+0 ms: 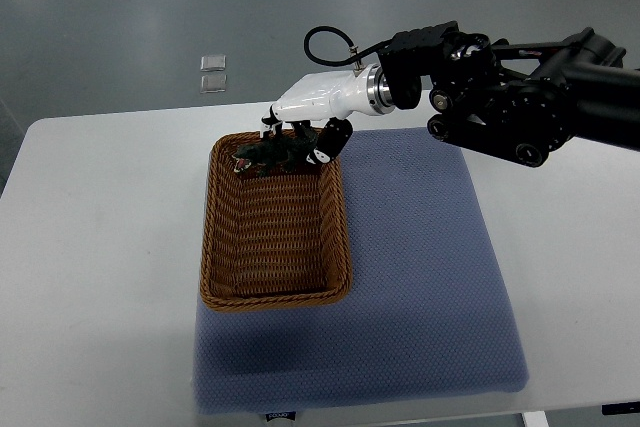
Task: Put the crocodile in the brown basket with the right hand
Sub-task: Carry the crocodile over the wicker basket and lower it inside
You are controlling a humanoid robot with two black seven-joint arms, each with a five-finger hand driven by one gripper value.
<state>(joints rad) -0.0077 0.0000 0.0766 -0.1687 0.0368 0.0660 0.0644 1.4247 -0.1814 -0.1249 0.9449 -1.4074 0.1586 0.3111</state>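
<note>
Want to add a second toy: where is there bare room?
Bare: the blue mat right of the basket, the white table left of it, and the basket's near half. Crowded: the basket's far end, where the right hand holds the crocodile.

So the table point(100, 247) has a mat point(420, 267) on it, sitting right of centre and running down to the near edge, and the basket point(212, 247) sits on the mat's left side with its long side going front to back. The crocodile point(265, 155) is at the basket's far end, over the inside just by the back rim. The right hand point(312, 117) holds it from above and behind, its arm coming in from the right over the mat's far corner.
</note>
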